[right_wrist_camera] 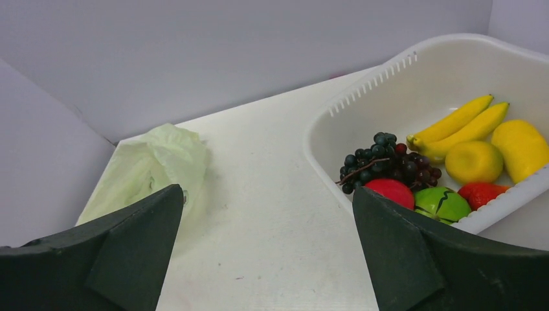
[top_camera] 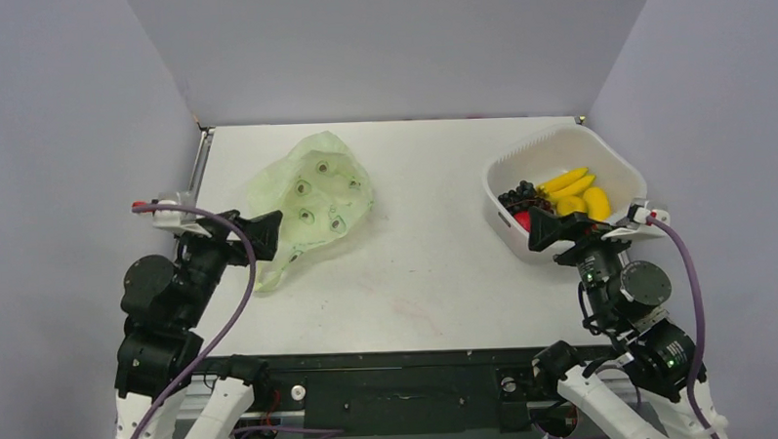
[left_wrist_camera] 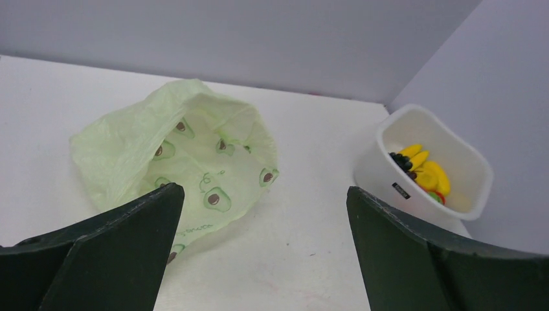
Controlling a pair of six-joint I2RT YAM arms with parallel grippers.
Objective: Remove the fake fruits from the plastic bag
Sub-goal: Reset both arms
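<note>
I can tell that the plastic bag [top_camera: 311, 198] is holding nothing, because its open mouth is showing the inside. In the top view the right gripper [top_camera: 547, 231] is covering the near rim of the white basket [right_wrist_camera: 372, 81].

The fake fruits [right_wrist_camera: 443, 203], a red one [right_wrist_camera: 392, 190] and a green one, are lying in this basket at the right edge of the worktop [top_camera: 445, 257], beside the grape bunch [right_wrist_camera: 382, 162] and the bananas [right_wrist_camera: 463, 123].

The worktop is white and is showing faint reddish marks. Pale grey walls [top_camera: 389, 44] are closing it in on three sides.

The bag is lying puffed open near the far left corner. Its long axis is running from the far edge towards the near left, and its narrow end is pointing at the left gripper [top_camera: 265, 234]. Both grippers are standing wide apart and are gripping nothing.
</note>
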